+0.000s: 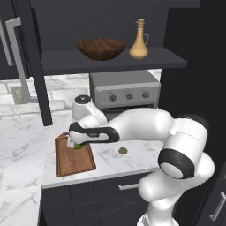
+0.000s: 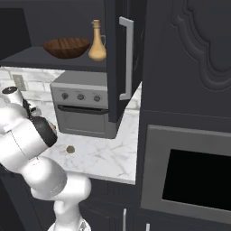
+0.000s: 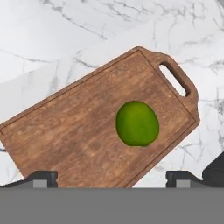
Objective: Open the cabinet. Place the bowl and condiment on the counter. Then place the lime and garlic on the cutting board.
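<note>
The cabinet (image 1: 110,62) stands open, its door (image 2: 124,58) swung out. On its shelf sit the dark wooden bowl (image 1: 101,48) (image 2: 66,47) and the amber condiment bottle (image 1: 139,42) (image 2: 97,43). The lime (image 3: 137,123) (image 1: 78,146) lies on the cutting board (image 3: 74,131) (image 1: 75,161), toward the handle-slot end. My gripper (image 3: 111,178) (image 1: 75,143) hovers just above it, open, fingers wide apart and holding nothing. The garlic (image 1: 122,151) (image 2: 70,149) rests on the marble counter (image 1: 22,141), right of the board.
A grey toaster oven (image 1: 126,92) (image 2: 83,106) stands against the wall behind the board and garlic. The open door's bar handle (image 1: 20,62) hangs at the left. A tall dark unit with a built-in oven (image 2: 198,180) bounds the counter on the right.
</note>
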